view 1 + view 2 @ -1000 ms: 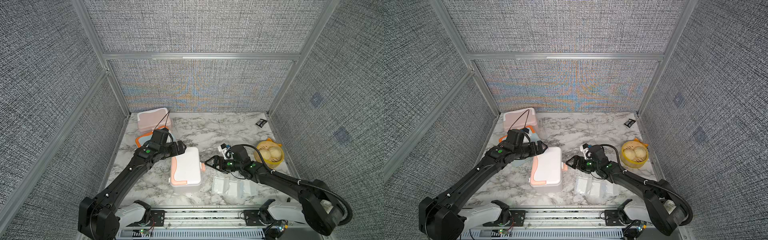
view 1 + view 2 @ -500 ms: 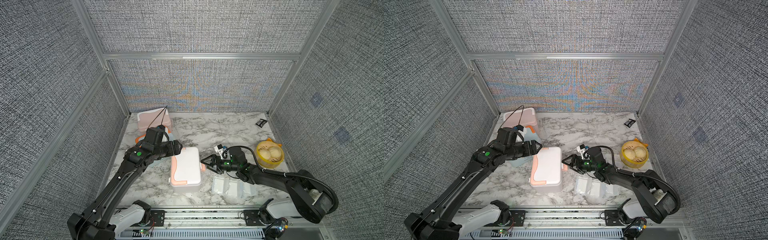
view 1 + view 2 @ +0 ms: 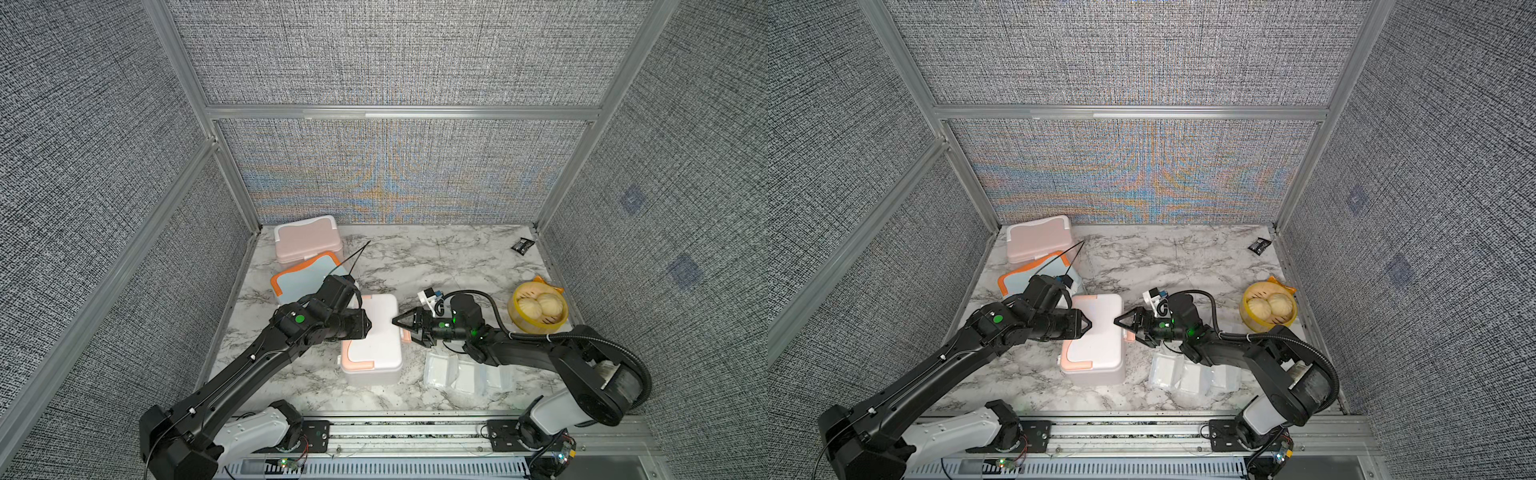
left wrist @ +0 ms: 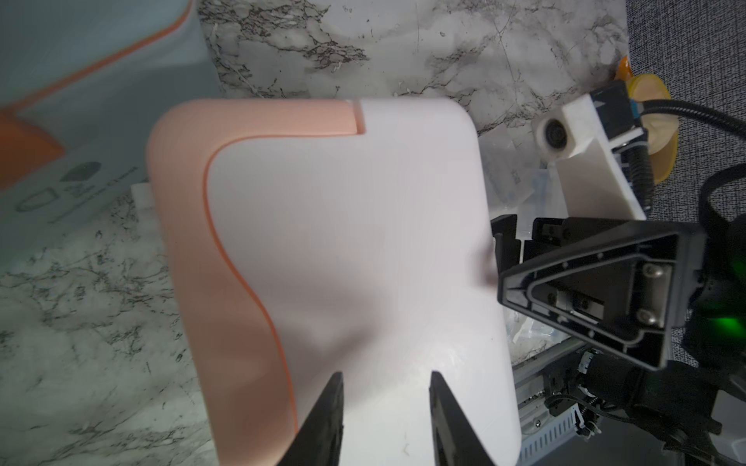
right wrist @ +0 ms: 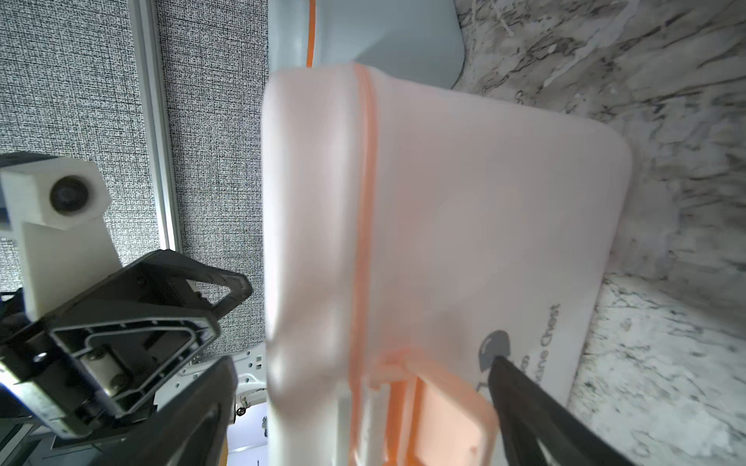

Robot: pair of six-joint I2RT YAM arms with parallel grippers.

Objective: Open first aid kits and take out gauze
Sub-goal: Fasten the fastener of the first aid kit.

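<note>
Slippage is the chief risk: the white-and-peach rounded plastic box [image 3: 376, 332] at lower centre could skid toward the clear-packeted gauze pads [image 3: 465, 374] at its right, since the left gripper [image 3: 1087, 323] hovers narrowed above its lid, clasping nothing, while the right gripper [image 3: 1121, 322] gapes wide at the latch side.

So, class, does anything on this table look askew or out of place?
The pale blue-and-orange kit sits skewed beside the squarer pink kit. A small black wrapper lies alone in the far corner. Nothing looks spilled or broken.
</note>
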